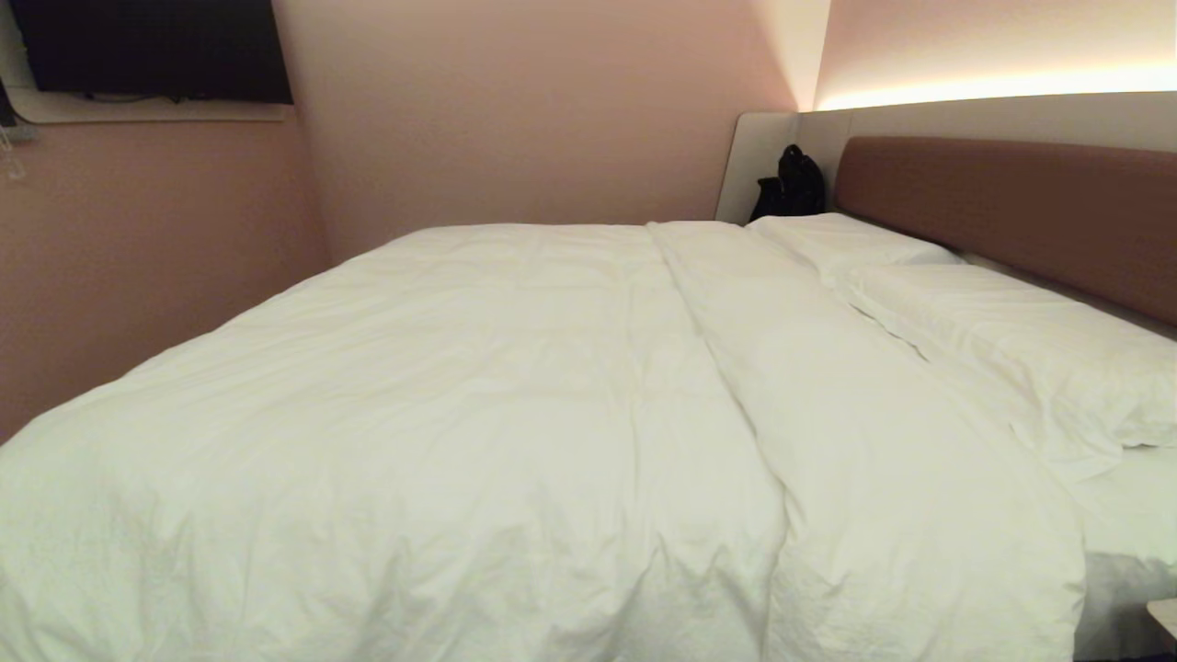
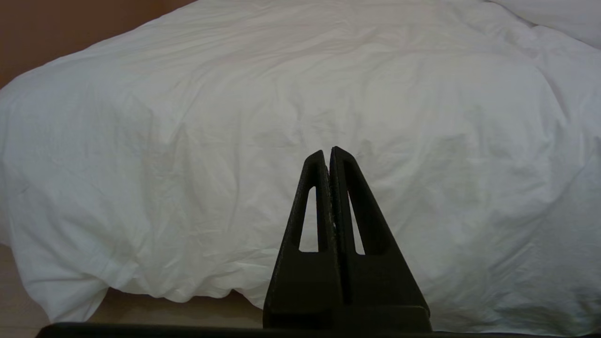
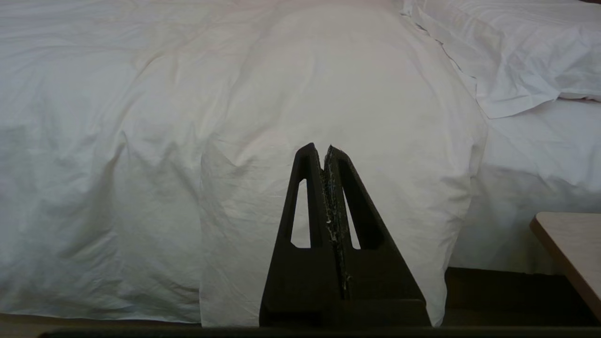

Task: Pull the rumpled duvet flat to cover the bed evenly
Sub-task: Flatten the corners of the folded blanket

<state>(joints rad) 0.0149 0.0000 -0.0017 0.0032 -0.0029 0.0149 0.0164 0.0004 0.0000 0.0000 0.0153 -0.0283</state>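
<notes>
The wide low bed, with its brown padded headboard in a pale grey surround, is almost wholly covered by the thick, puffy white duvet, softly creased, with a long folded ridge running from the near side toward the far wall and its near edge hanging over the mattress side. Two rectangular white pillows, crumpled cotton, lie along the headboard beside a strip of smooth white fitted sheet. The black wedge-shaped left gripper and right gripper both face the draped duvet without touching it, fingers pressed together, holding nothing.
</notes>
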